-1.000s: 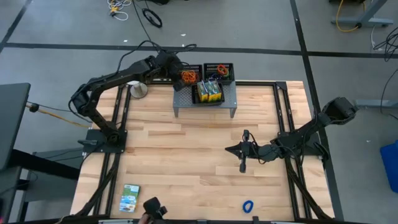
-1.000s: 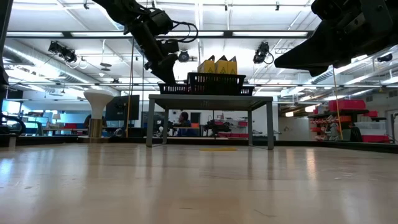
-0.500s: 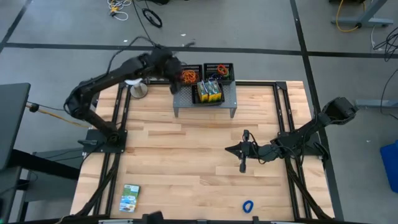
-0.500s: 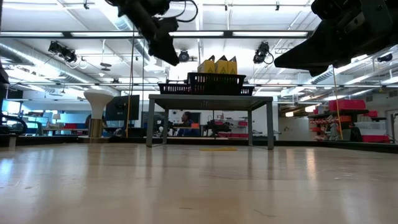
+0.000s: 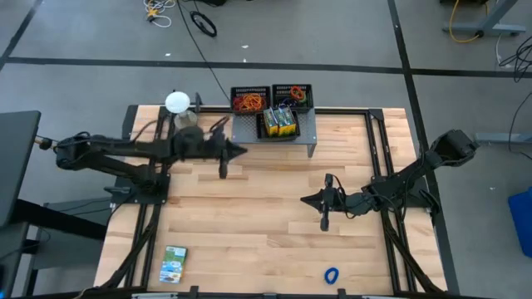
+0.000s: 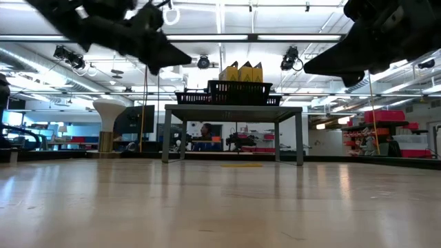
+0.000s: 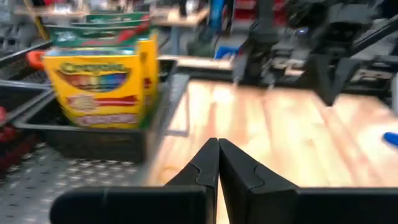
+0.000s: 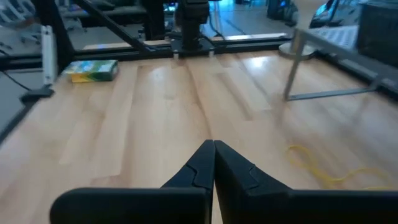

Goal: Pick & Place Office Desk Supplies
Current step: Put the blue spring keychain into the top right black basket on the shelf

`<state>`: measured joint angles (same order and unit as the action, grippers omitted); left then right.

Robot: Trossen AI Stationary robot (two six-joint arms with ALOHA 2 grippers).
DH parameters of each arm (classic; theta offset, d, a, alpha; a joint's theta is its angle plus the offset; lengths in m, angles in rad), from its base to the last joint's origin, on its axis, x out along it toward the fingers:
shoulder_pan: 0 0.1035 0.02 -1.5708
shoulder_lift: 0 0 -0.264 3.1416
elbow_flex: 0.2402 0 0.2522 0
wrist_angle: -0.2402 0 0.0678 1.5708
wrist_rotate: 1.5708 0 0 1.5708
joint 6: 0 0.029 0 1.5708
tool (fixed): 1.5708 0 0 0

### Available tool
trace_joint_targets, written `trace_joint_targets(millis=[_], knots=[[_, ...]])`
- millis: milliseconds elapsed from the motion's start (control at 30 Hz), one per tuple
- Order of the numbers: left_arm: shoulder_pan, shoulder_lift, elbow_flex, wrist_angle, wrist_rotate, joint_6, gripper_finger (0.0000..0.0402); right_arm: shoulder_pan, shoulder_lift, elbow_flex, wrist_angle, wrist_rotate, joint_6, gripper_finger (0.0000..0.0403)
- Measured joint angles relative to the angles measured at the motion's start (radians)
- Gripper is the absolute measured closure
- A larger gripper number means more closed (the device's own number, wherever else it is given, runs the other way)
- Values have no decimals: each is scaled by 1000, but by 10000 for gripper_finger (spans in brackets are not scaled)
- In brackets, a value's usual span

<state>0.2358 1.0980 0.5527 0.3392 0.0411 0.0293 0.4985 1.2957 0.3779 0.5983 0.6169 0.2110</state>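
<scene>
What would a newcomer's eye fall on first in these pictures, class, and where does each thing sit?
Probably the grey metal shelf at the table's far edge, carrying black mesh trays of orange rubber bands and yellow crayon boxes. Next, the left pincer, shut and empty, just in front of the shelf's left end, and the right pincer, also shut, over mid-table. A green-white box and a blue band lie near the front edge.

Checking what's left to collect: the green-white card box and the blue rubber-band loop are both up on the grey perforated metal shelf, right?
Not quite. The high view shows the green-white card box and the blue rubber-band loop both lying on the wooden table, not on the grey perforated metal shelf.
</scene>
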Motion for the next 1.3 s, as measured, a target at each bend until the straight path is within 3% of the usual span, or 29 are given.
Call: trace_joint_targets(millis=[167,300,400,567,767,1067,1300], knots=[[-118,6,-194,301,-95,-41,383,-6,0,0,14,-61,50,391],[-175,24,-279,435,-216,-41,385,3,0,41,-53,-142,73,391],[-195,30,-296,458,-263,-41,385,42,0,144,-296,-183,85,391],[-211,30,-296,449,-266,-40,385,102,49,360,-815,-177,271,391],[-210,31,-296,449,-267,-39,385,174,184,524,-1122,-311,427,368],[-210,31,-295,446,-267,-37,384,251,400,666,-1266,-547,407,289],[-210,31,-295,448,-267,-37,384,310,492,756,-1274,-624,372,266]])
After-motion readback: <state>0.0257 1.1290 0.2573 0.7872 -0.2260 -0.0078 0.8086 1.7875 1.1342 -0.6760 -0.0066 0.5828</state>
